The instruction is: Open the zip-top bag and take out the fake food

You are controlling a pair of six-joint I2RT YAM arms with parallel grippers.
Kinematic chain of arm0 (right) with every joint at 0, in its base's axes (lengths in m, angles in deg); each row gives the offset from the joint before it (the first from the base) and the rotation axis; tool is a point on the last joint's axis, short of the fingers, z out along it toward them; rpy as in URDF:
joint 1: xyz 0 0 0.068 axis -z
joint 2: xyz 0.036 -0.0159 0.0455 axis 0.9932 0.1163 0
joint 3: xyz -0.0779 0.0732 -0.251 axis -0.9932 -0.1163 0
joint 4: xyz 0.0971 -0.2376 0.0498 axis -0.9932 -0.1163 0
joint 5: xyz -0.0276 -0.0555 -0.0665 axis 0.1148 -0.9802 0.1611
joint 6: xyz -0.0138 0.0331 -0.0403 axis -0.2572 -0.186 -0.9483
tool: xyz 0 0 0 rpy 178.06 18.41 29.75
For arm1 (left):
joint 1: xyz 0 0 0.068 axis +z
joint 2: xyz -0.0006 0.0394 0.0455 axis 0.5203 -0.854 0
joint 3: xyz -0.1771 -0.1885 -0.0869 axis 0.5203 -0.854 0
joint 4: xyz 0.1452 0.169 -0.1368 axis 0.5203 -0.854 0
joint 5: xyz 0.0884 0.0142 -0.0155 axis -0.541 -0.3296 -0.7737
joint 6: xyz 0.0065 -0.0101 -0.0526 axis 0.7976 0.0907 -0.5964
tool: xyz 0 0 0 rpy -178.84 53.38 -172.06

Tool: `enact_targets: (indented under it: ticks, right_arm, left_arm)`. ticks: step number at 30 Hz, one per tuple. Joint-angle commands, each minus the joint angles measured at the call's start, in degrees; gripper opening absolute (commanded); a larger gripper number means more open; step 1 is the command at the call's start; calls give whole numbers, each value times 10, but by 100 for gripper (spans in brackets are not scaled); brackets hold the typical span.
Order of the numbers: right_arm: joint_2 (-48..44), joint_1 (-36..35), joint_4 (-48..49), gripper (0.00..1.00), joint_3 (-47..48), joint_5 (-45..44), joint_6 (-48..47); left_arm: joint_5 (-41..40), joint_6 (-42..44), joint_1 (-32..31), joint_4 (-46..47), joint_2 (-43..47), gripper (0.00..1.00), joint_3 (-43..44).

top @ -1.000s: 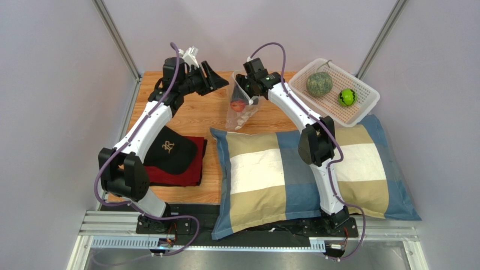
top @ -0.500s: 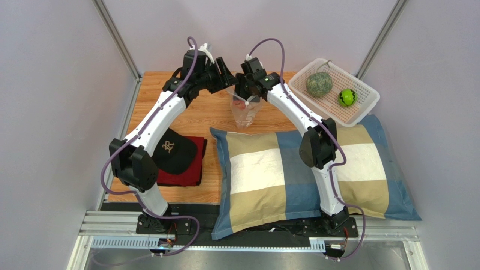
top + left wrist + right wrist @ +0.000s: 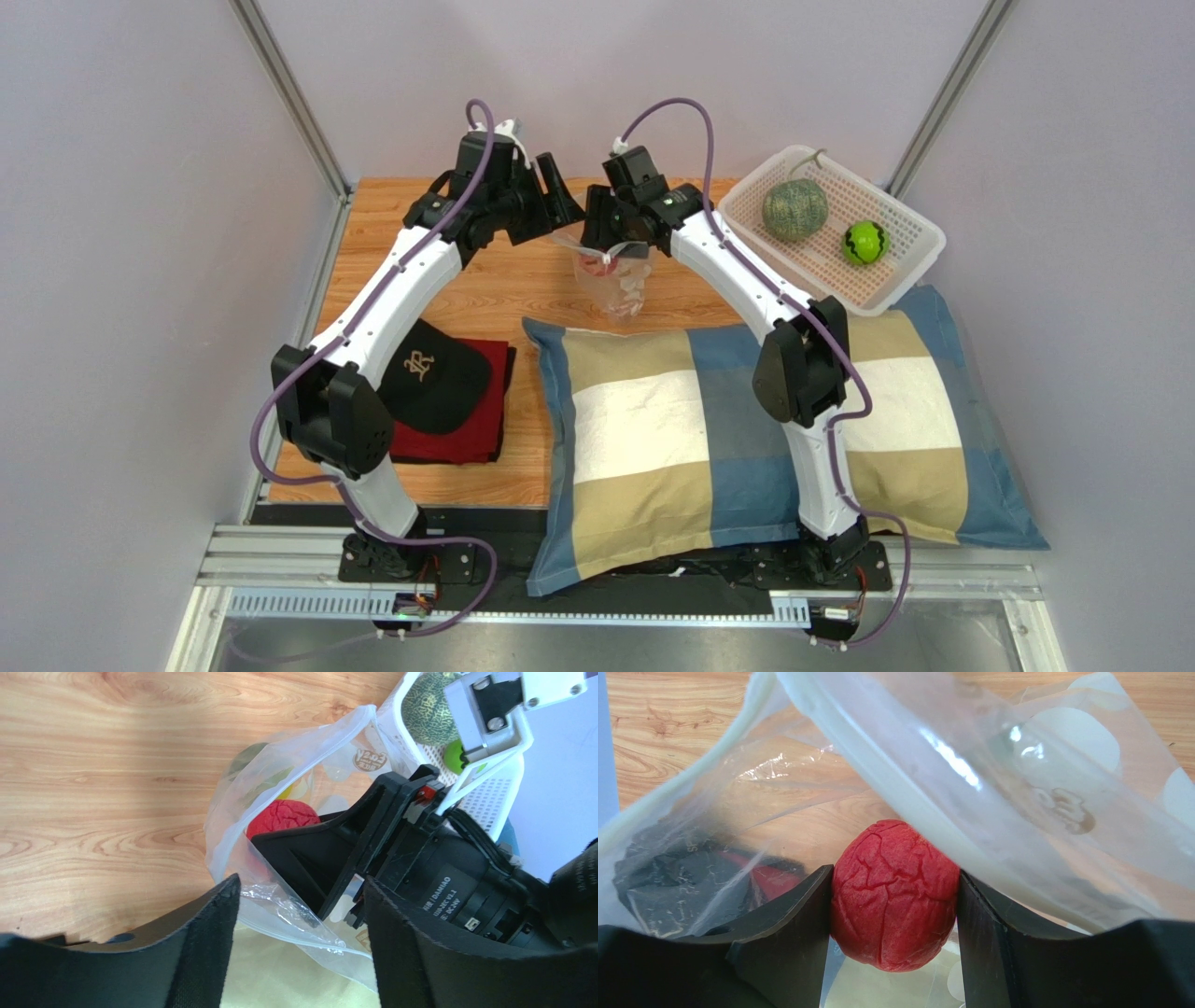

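Zip-top bag (image 3: 617,276) over wooden table (image 3: 477,297) between grey walls (image 3: 126,210), right hand (image 3: 894,876) grasping red fruit (image 3: 894,917) inside, left hand (image 3: 298,887) released.

Both arms are reached forward over the table and bent inward, so that their ends are brought almost nose to nose. The left arm (image 3: 386,294) is stretched up and to the right. The left gripper (image 3: 298,896) is held with its jaws spread wide and nothing clamped between the fingers. The right arm (image 3: 730,273) is angled leftward, its wrist pitched down. The right gripper (image 3: 892,882) is closed on a red, round, crinkled toy fruit (image 3: 892,913) – pressed from both sides by the fingers.
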Motion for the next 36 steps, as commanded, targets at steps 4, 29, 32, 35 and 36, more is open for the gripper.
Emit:
enact_targets:
  ticks: [4, 29, 32, 35, 36]
  right_arm:
    - [-34, -1, 36, 0, 2, 5, -3]
    - [-35, -2, 43, 0, -17, 19, 5]
    - [-31, -3, 44, 0, -6, 18, 15]
    - [-16, -3, 24, 0, 25, -8, 51]
    - [-12, -2, 0, 0, 40, -18, 69]
  left_arm:
    - [-39, 15, -1, -25, 45, 77, 0]
    - [39, 10, 21, 19, -44, 48, 47]
    - [58, 30, 18, 2, -59, 9, 51]
    - [50, 57, 6, 17, -35, 0, 12]
    - [47, 67, 2, 33, -15, 0, 1]
